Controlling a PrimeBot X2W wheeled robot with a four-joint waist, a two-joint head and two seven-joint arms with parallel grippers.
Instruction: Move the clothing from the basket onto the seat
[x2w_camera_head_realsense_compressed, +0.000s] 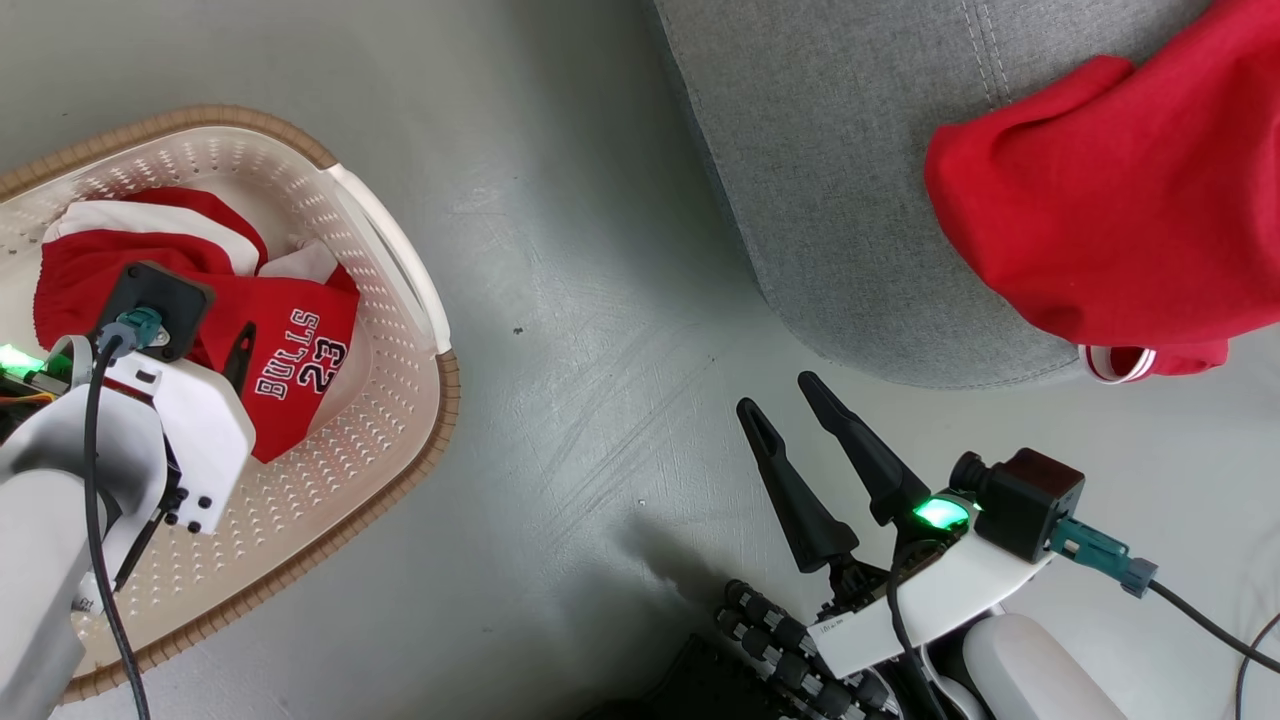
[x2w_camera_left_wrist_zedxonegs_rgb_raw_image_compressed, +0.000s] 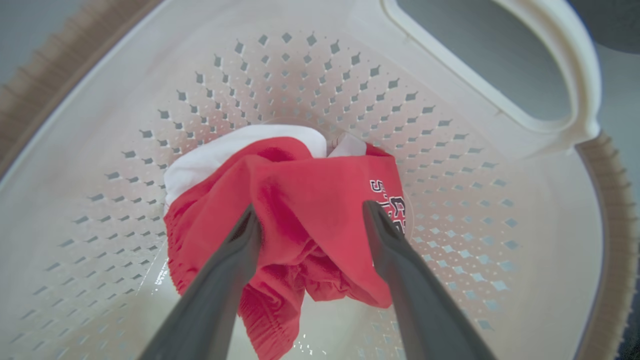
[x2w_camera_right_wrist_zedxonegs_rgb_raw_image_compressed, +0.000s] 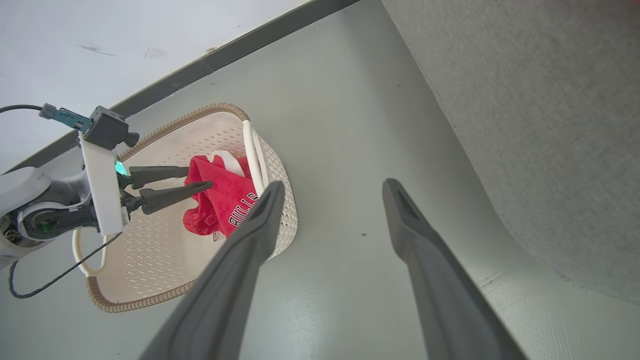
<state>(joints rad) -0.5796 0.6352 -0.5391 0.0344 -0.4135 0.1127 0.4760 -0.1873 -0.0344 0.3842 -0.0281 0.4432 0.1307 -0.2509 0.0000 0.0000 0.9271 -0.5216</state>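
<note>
Evidently lining up a pinch, the left gripper (x2w_camera_left_wrist_zedxonegs_rgb_raw_image_compressed: 310, 207) hangs with fingers spread astride a fold of the jersey (x2w_camera_left_wrist_zedxonegs_rgb_raw_image_compressed: 320, 182) in the basket (x2w_camera_left_wrist_zedxonegs_rgb_raw_image_compressed: 300, 75), while the right gripper (x2w_camera_head_realsense_compressed: 777, 392) hovers parted and empty near the seat (x2w_camera_head_realsense_compressed: 850, 200), where a plain red garment (x2w_camera_head_realsense_compressed: 1100, 200) already lies.

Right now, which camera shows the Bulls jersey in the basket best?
The left wrist view: the jersey lies close and centred between the open left hand's fingers. The head view reads its BULLS 23 lettering, but the left arm covers part. The right wrist view shows it small and far off.
</note>
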